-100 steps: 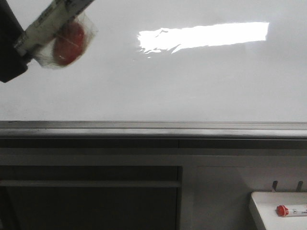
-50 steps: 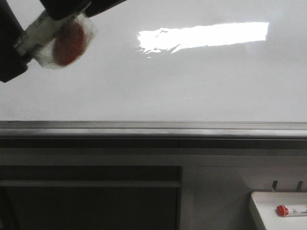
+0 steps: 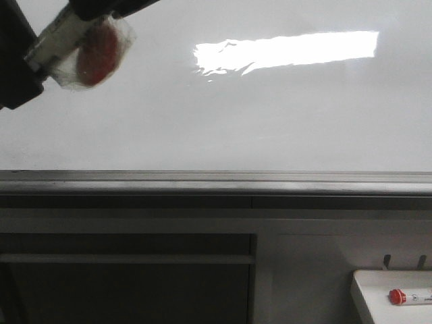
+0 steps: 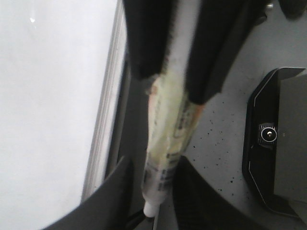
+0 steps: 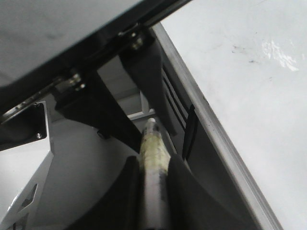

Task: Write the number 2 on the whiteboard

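Observation:
The whiteboard fills the upper front view, with its grey ledge below; no black line of a number 2 shows on it. A white marker with a tape-wrapped red cap sits at the top left, in front of the board. My left gripper is shut on its tail end. My right gripper reaches in from above and is shut on the barrel. The right fingers show in the left wrist view. The left fingers show in the right wrist view.
A small white tray with a spare red-capped marker sits at the lower right. A dark cabinet opening lies under the ledge. A black device lies on the speckled floor. Faint grey smudges mark the board.
My right gripper has come in from the top and closed round the marker that the left gripper held alone. Marker and both grippers have shifted slightly up.

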Robot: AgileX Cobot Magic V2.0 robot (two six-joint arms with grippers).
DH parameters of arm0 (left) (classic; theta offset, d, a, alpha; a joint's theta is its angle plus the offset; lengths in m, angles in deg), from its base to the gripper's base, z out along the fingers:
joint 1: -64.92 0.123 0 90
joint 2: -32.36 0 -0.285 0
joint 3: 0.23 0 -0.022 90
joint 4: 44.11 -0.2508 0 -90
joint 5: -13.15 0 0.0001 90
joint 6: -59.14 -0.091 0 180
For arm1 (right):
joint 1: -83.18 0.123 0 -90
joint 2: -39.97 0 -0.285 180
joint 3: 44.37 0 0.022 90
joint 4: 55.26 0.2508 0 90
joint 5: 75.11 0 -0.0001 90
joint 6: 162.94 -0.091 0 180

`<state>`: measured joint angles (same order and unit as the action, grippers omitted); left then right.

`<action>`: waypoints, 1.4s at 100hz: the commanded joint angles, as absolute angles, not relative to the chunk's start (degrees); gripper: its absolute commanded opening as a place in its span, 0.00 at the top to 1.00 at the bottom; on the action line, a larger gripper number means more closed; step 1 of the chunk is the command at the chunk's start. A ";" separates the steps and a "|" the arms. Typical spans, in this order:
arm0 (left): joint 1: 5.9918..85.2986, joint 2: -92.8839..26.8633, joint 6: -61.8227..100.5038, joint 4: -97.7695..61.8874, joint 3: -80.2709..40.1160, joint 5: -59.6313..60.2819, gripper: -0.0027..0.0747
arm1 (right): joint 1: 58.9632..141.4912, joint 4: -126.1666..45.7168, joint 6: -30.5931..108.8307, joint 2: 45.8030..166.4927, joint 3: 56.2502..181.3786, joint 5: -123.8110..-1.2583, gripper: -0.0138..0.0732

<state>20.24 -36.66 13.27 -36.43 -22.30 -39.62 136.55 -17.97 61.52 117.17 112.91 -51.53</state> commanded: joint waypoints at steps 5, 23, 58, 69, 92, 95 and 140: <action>19.84 -34.40 14.82 -35.28 -19.47 -33.89 0.44 | 136.59 -16.62 61.95 115.55 114.99 -54.22 0.93; 19.84 -29.54 15.25 -35.41 -19.47 -34.77 0.33 | 136.59 -17.39 61.95 115.46 114.99 -54.60 0.93; 19.84 -7.95 39.66 -41.41 -23.42 -30.44 0.71 | 136.48 -20.81 61.95 116.12 115.12 -68.10 0.93; 19.84 -1.73 42.10 -41.95 -28.22 -31.18 0.94 | 136.12 -24.04 61.95 117.74 115.55 -72.31 0.93; 19.84 7.39 49.43 -41.95 -36.88 -29.30 0.99 | 130.03 -24.13 61.95 123.06 121.24 -71.94 0.93; 19.84 8.14 49.43 -41.95 -37.51 -29.06 0.99 | 129.17 -23.89 61.95 123.73 122.09 -71.41 0.93; 19.84 10.90 49.43 -41.95 -41.12 -28.29 0.99 | 125.57 -23.11 61.95 129.56 125.24 -65.03 0.93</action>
<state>20.24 11.63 48.83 -42.14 -42.43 -32.90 125.92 -23.56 61.62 130.24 123.20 -62.92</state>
